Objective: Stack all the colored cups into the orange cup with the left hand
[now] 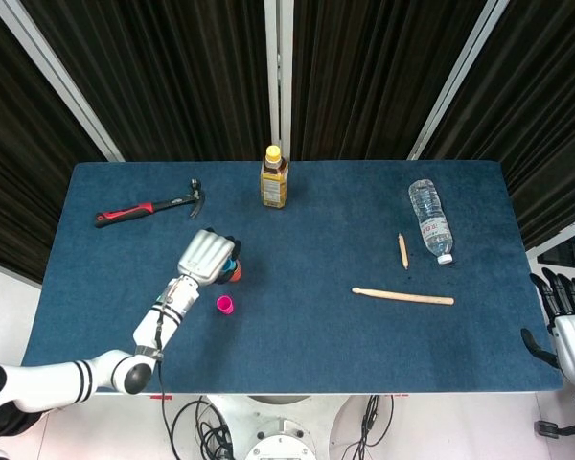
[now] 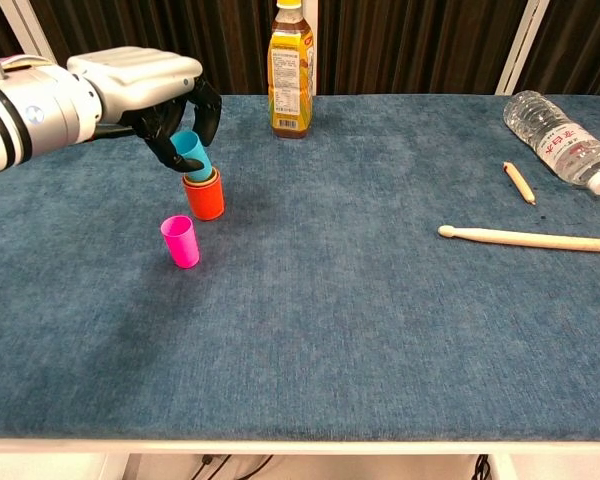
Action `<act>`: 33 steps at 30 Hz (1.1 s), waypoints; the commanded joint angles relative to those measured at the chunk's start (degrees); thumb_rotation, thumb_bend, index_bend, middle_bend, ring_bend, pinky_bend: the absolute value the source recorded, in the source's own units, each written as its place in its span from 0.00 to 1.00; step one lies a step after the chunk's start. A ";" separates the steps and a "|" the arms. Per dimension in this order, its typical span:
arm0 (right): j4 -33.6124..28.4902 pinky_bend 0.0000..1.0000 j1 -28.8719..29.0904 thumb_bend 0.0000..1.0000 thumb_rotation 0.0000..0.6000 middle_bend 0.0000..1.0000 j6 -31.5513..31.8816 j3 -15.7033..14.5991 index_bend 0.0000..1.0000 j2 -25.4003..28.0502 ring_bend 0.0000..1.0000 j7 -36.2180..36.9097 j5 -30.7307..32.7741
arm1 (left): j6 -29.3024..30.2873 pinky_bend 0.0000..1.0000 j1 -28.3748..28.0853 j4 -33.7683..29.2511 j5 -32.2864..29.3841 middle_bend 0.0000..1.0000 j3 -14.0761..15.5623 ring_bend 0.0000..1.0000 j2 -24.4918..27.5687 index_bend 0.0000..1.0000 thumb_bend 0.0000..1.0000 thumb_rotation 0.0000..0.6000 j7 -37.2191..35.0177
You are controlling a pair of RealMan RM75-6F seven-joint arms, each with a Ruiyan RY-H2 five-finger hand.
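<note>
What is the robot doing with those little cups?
The left robot hand holds a blue cup, tilted, at the mouth of the orange cup, which already seems to have a yellowish cup inside. A pink cup stands beside it on the blue table, not yet stacked. The right robot hand rests off the table's edge, holding nothing.
</note>
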 commanded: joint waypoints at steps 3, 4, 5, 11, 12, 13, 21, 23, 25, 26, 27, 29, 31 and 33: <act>-0.06 0.00 0.12 0.28 1.00 0.00 -0.20 -0.02 0.00 -0.15 0.00 -0.20 -0.01 | -0.66 0.45 -0.15 0.36 -0.77 0.52 0.17 0.58 -0.52 0.51 0.29 1.00 -0.20; -0.07 0.00 0.12 0.28 1.00 0.00 -0.22 -0.03 0.00 -0.19 0.00 -0.26 0.01 | -0.74 0.45 -0.22 0.47 -0.85 0.51 0.24 0.56 -0.61 0.49 0.28 1.00 -0.12; -0.06 0.00 0.11 0.28 1.00 0.00 -0.22 -0.04 0.00 -0.21 0.00 -0.28 0.04 | -0.80 0.44 -0.24 0.45 -0.90 0.49 0.29 0.55 -0.63 0.46 0.28 1.00 -0.13; -0.08 0.00 0.08 0.28 1.00 0.00 -0.21 0.10 0.00 -0.04 0.00 -0.22 0.32 | 0.57 0.32 0.05 0.18 0.52 0.31 0.17 0.35 -0.45 0.24 0.24 1.00 -0.89; -0.10 0.00 0.11 0.28 1.00 0.00 -0.24 0.12 0.00 0.00 0.00 -0.25 0.33 | 0.96 0.32 0.19 -0.02 0.78 0.30 0.15 0.34 -0.36 0.24 0.23 1.00 -0.98; -0.15 0.00 0.15 0.28 1.00 0.00 -0.29 0.15 0.00 0.03 0.00 -0.34 0.34 | 1.24 0.32 0.34 -0.56 0.85 0.30 0.13 0.34 -0.03 0.24 0.23 1.00 -0.97; -0.63 0.00 0.72 0.28 1.00 0.00 -0.73 0.25 0.00 -0.07 0.00 -0.84 -0.01 | 6.48 0.32 2.82 -9.92 2.65 0.31 1.39 0.34 5.18 0.26 0.22 1.00 2.46; -0.76 0.00 0.80 0.28 1.00 0.00 -0.52 0.40 0.00 -0.08 0.00 -0.83 -0.14 | 8.90 0.32 4.24 -13.97 3.08 0.32 2.40 0.34 7.10 0.28 0.22 1.00 4.30; -1.11 0.00 0.85 0.28 1.00 0.00 -0.27 0.42 0.00 0.08 0.00 -1.01 -0.47 | 11.39 0.31 5.60 -18.21 2.29 0.33 3.69 0.34 8.84 0.30 0.21 1.00 7.70; -1.34 0.00 0.86 0.28 1.00 0.00 -0.14 0.39 0.00 0.18 0.00 -1.16 -0.69 | 12.17 0.31 6.07 -20.13 1.77 0.33 4.29 0.34 9.55 0.31 0.21 1.00 9.18; -1.57 0.00 0.86 0.28 1.00 0.00 0.02 0.36 0.00 0.29 0.00 -1.35 -0.92 | 12.69 0.31 6.50 -22.00 1.33 0.33 4.90 0.34 10.21 0.32 0.21 1.00 10.27; -2.09 0.00 0.80 0.28 1.00 0.00 0.36 0.25 0.00 0.50 0.00 -1.78 -1.37 | 13.24 0.31 7.44 -25.55 0.57 0.33 6.41 0.34 11.51 0.33 0.21 1.00 11.73; -2.44 0.00 0.71 0.28 1.00 0.00 0.54 0.17 0.00 0.61 0.00 -2.19 -1.50 | 13.31 0.31 8.08 -27.21 0.79 0.33 8.15 0.34 12.14 0.33 0.21 1.00 13.03; -2.63 0.00 0.65 0.28 1.00 0.00 0.54 0.12 0.00 0.57 0.00 -2.39 -1.41 | 13.37 0.31 8.54 -27.22 1.59 0.33 9.38 0.34 11.80 0.33 0.21 1.00 13.67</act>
